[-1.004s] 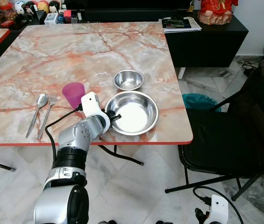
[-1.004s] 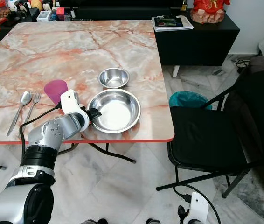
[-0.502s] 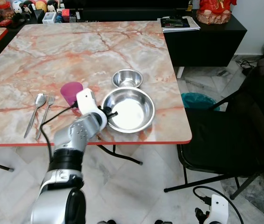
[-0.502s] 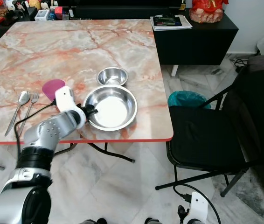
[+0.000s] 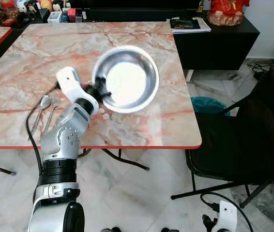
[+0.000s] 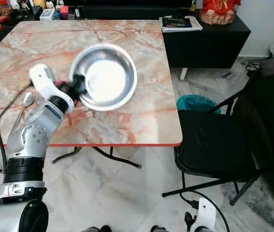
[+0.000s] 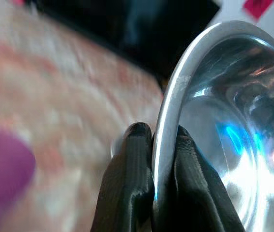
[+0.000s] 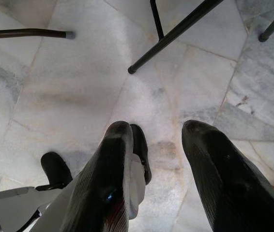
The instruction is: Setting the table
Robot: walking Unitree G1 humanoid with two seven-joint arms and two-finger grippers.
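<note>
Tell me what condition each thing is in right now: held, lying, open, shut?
Large steel bowl: lifted off the table, tilted, rim pinched.
Left end effector: shut on the bowl's rim.
Right end effector: open, hanging idle over the floor.
Spoon: lying flat on the table.
Fork: lying flat beside the spoon.
Marble table: standing.
Black chair: unoccupied.

Bowl (image 5: 127, 79) in my left gripper (image 7: 157, 145): bright silver steel, mirror-shiny. My fingers (image 7: 129, 183): black; my arm (image 5: 67, 137): silver with a white wrist. Table (image 5: 142, 125): pink-and-cream marble pattern, red edge. Cup (image 7: 1, 164): magenta. Chair (image 5: 234, 145): black. Floor (image 8: 69, 92): pale grey veined marble. Bin (image 5: 209, 104): teal.
</note>
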